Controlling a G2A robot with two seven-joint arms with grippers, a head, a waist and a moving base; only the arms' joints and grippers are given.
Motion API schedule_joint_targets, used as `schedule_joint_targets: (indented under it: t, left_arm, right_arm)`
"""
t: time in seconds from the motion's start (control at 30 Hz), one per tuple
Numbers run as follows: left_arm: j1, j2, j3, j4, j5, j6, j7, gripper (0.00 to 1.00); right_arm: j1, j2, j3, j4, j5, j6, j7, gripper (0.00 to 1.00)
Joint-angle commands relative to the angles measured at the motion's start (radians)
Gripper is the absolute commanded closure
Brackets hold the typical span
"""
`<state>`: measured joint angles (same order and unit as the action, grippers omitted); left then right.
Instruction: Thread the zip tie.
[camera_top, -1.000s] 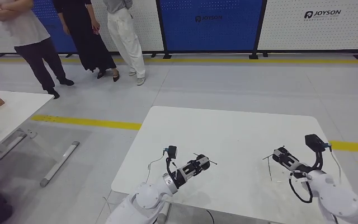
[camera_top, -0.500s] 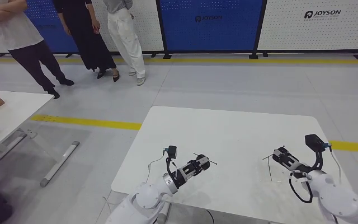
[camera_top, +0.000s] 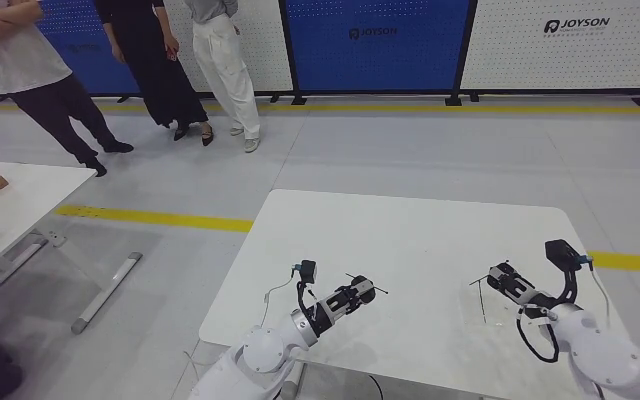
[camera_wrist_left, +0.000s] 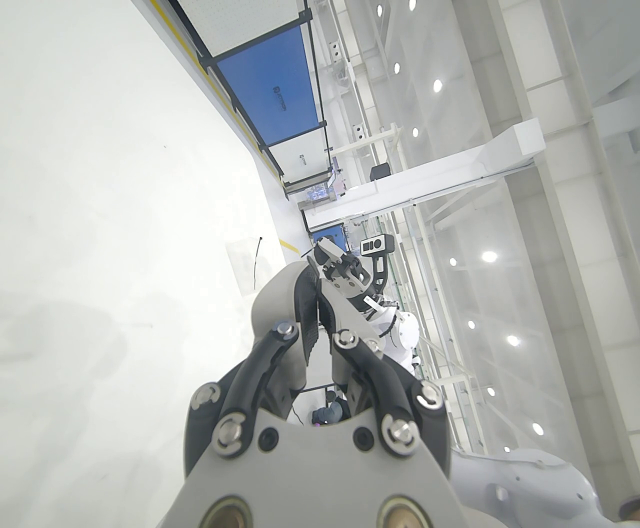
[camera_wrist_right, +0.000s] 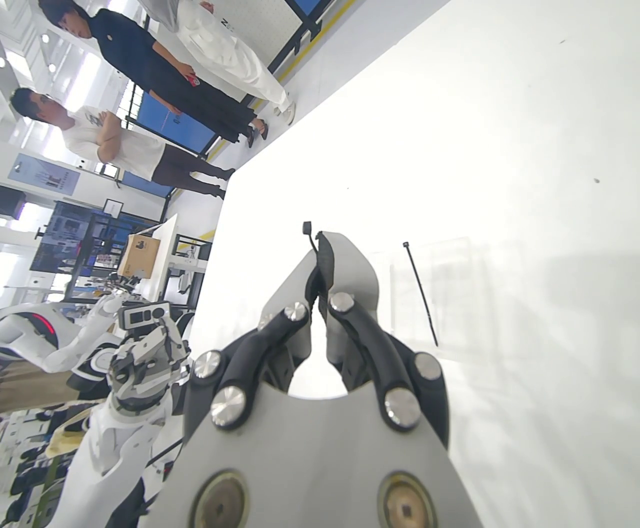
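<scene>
White tabletop (camera_top: 420, 230) is carrying everything near its robot-side edge. Right gripper (camera_wrist_right: 319, 236) jaws are pinching the zip tie (camera_wrist_right: 306, 228), and left gripper (camera_top: 364, 291) jaws are pressing together on a thin black strip (camera_top: 382, 290). Threading seemingly isn't begun; tip and head need aligning. Right wrist view is revealing the tie's protruding head, unreadable from above.

We see a black zip tie (camera_wrist_right: 306, 228), a plain white surface (camera_top: 400, 240), and a left gripper (camera_wrist_left: 314, 280) and right gripper (camera_wrist_right: 320, 245), both silver-grey with black ribbed pads. The floor (camera_top: 400, 150) is grey, striped yellow.
</scene>
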<state>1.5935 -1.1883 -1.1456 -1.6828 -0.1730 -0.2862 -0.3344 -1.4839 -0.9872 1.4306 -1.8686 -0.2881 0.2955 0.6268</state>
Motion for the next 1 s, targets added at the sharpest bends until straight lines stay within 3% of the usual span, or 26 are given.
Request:
schedule_joint_targets:
  t: [0.0,0.33,0.43,0.53,0.8,0.9,0.97]
  left_arm:
    - [0.000,0.000,0.000,0.000,0.000,0.000,0.000,1.00]
    - [0.000,-0.001,0.003,0.000,-0.005,0.003,0.005,1.00]
    - [-0.002,-0.006,0.013,-0.021,0.117,-0.019,0.150,1.00]
    - [-0.005,-0.014,0.046,-0.023,0.219,-0.010,0.261,1.00]
    - [-0.005,-0.014,0.046,-0.023,0.219,-0.010,0.261,1.00]
    - [-0.005,-0.014,0.046,-0.023,0.219,-0.010,0.261,1.00]
    - [-0.005,-0.014,0.046,-0.023,0.219,-0.010,0.261,1.00]
  right_arm:
    - [0.000,0.000,0.000,0.000,0.000,0.000,0.000,1.00]
    - [0.000,0.000,0.000,0.000,0.000,0.000,0.000,1.00]
    - [0.000,0.000,0.000,0.000,0.000,0.000,0.000,1.00]
    - [0.000,0.000,0.000,0.000,0.000,0.000,0.000,1.00]
    - [-0.001,0.000,0.000,0.001,0.000,-0.002,-0.004,1.00]
    - [-0.023,-0.009,-0.007,-0.010,0.024,-0.014,-0.101,1.00]
    - [-0.065,-0.018,-0.026,-0.057,0.066,-0.023,-0.182,1.00]
